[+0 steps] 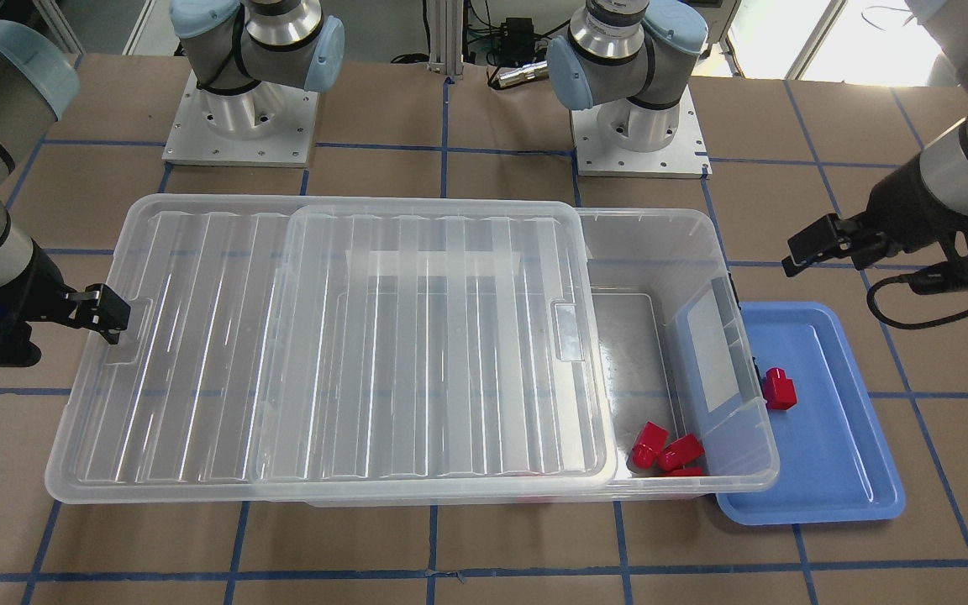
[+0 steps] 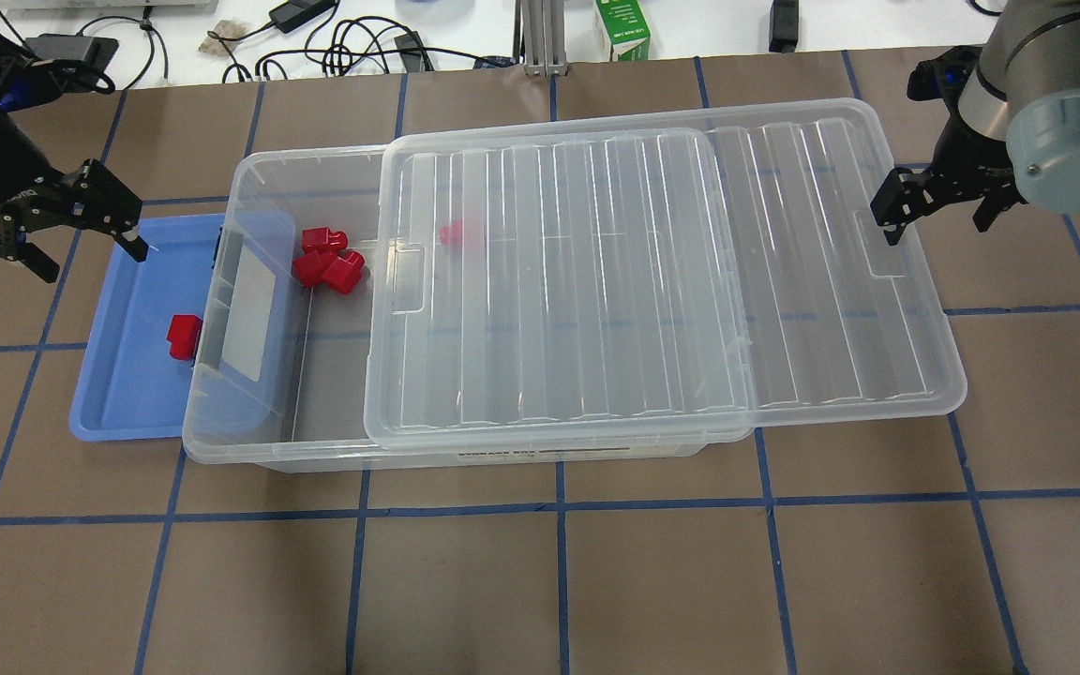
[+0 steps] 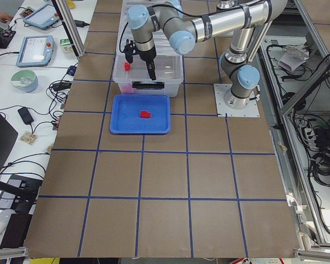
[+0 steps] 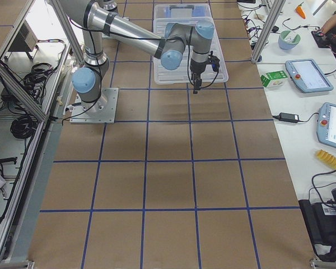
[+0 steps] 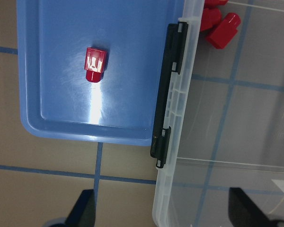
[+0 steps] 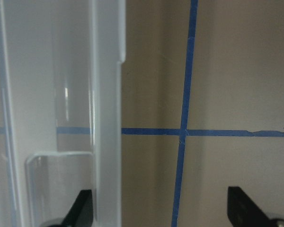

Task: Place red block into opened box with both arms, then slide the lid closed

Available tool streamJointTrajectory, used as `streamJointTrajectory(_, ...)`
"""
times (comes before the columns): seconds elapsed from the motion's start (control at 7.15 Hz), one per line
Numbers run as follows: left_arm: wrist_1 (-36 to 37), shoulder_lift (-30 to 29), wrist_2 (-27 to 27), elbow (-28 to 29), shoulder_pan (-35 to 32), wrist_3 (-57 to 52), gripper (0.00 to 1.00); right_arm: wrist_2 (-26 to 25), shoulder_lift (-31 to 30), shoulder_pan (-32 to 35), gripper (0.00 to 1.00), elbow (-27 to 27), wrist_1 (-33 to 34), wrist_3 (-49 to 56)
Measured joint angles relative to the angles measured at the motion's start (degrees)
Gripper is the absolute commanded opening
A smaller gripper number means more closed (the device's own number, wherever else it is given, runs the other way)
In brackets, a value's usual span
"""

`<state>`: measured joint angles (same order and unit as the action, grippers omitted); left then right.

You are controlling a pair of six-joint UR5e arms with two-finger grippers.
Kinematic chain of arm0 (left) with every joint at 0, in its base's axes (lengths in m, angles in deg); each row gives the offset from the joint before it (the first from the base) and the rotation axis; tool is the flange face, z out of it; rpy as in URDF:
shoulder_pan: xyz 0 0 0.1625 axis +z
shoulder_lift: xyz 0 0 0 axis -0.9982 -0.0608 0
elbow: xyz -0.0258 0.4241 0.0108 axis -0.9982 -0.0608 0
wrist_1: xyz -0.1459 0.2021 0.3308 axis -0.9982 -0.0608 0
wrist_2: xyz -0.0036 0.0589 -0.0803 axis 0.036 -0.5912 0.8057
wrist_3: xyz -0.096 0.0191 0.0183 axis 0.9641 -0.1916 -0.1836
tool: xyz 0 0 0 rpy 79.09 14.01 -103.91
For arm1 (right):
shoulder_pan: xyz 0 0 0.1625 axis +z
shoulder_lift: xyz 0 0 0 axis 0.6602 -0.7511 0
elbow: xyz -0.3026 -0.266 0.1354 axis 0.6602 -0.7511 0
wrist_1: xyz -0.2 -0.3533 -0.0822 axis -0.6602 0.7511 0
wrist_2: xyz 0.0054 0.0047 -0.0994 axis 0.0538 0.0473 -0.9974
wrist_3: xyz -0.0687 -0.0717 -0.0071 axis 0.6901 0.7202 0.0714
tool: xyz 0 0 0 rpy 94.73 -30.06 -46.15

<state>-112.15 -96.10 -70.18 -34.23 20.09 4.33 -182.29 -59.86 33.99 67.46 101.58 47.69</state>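
One red block (image 2: 184, 336) (image 5: 95, 64) lies on the blue tray (image 2: 118, 394). Three more red blocks (image 2: 329, 261) rest in the uncovered end of the clear box (image 2: 221, 450). Another red block (image 2: 453, 233) shows faintly under the lid (image 2: 652, 281). The lid is slid toward my right side and overhangs that end of the box. My left gripper (image 2: 90, 255) (image 5: 165, 210) hangs open and empty above the tray's far corner. My right gripper (image 2: 936, 223) (image 6: 161, 210) is open at the lid's short end, with the lid's rim just inside one finger.
The blue tray (image 1: 828, 470) butts against the box's open end, beside its black latch (image 5: 168, 90). Both arm bases (image 1: 240, 126) stand behind the box. Cables and a green carton (image 2: 622, 28) line the far table edge. Blue tape lines cross the brown tabletop.
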Motion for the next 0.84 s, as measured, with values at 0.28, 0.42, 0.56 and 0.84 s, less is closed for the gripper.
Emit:
streamJointTrajectory(0.28,12.8,-5.4,0.3,-3.5,3.0,-11.8,1.0,-1.8,-0.1,-1.7,1.0,0.0,-0.4,0.3)
streamJointTrajectory(0.42,17.1,-8.3,0.5,-4.6,3.8,-14.4,0.99,-2.3,-0.1,-2.3,1.0,0.0,-0.5,0.2)
streamJointTrajectory(0.56,20.3,-10.9,0.6,-5.1,4.1,-15.3,0.96,-2.4,-0.4,-2.4,1.0,0.0,-0.6,-0.1)
streamJointTrajectory(0.84,23.1,-15.4,0.7,-5.6,4.2,-15.7,0.97,-1.2,-2.2,-2.0,1.0,-1.0,-1.2,-0.7)
